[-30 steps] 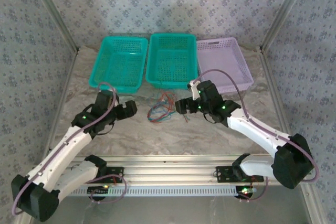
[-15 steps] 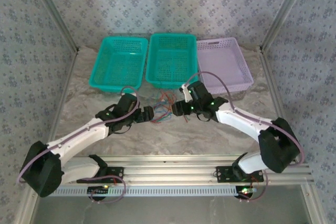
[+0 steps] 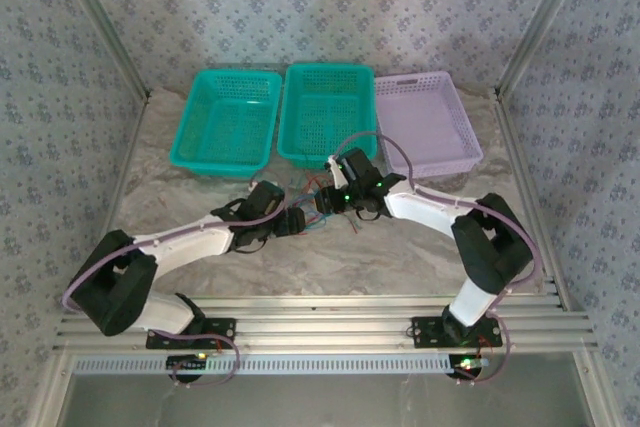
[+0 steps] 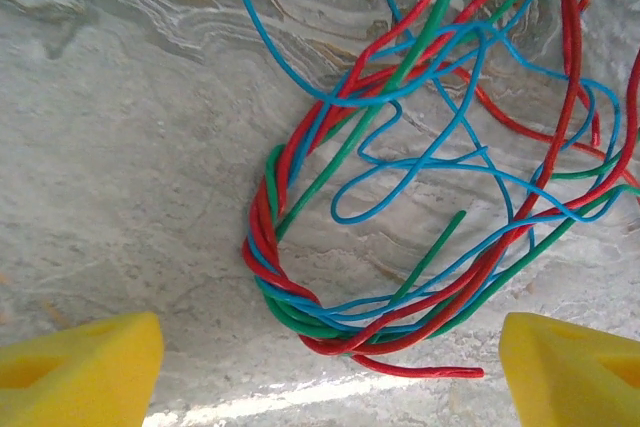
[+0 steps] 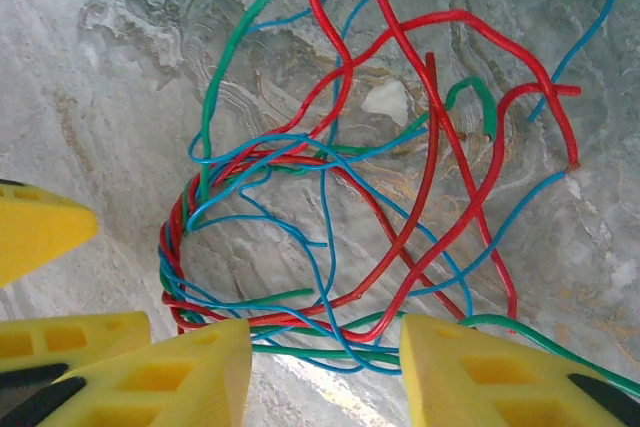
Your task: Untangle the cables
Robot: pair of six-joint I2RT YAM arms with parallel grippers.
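Presently thin red, blue and green cables (image 4: 265, 247) are straddled for grasping by the left gripper (image 4: 325, 372), spread wide, and right gripper (image 5: 325, 372), half-spread; separate strands must be pinched.

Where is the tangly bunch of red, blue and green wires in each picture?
Top external: the tangled red, blue and green cables lie mid-table, before the middle green plastic basket.
Left wrist: centre and right.
Right wrist: across the middle, coil at left.
Shared landmark: the grey marbled tabletop beneath them.
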